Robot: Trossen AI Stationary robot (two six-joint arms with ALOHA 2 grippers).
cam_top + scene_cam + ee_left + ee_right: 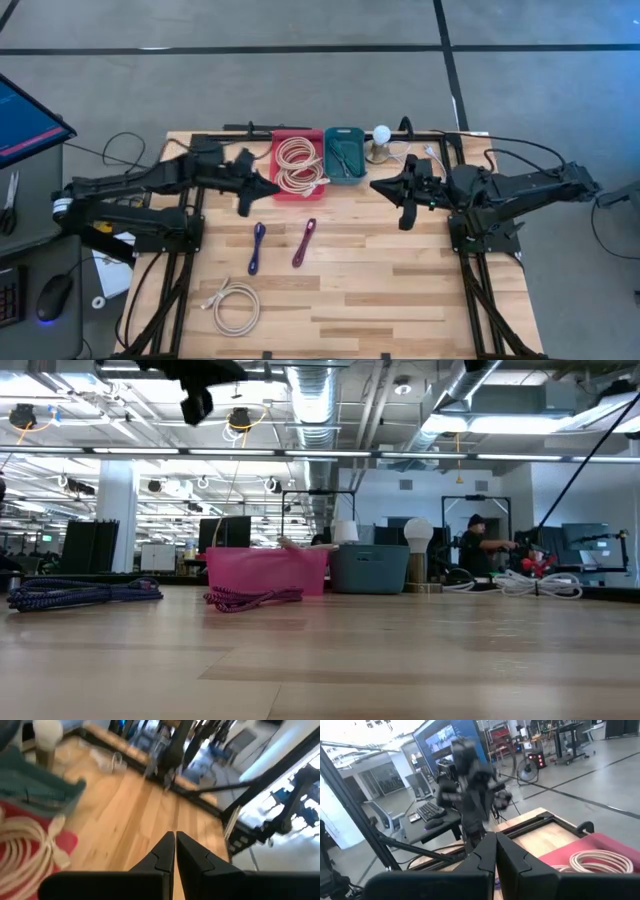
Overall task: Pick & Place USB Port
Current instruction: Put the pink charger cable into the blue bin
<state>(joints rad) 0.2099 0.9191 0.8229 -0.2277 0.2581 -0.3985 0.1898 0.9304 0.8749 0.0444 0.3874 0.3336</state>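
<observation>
At the near edge of the tabletop (400,300), left of centre, a coiled white cable (234,306) lies flat with its plug end trailing to the left. Farther in, a blue cable (257,247) and a purple cable (304,242) lie side by side but apart, both bundled long and thin, their long axes running roughly near-to-far with a slight lean.

These loose cables all lie on the near side of both arms, and closer to the left arm than the right (the blue one is nearest to it). The left tool (243,207) hovers just beyond and a little right of the blue cable; the wrist view shows its fingers (162,852) pressed together, holding nothing. The right tool (404,220) hangs well off to the right, fingers (485,850) likewise closed and empty.

Bare wood surrounds the cables on every side, so an approach from above looks unobstructed.

At the far edge sit a red bin (283,187) holding a coiled cream cable (299,164), touching a teal bin (345,176), then a white bulb (381,134).
</observation>
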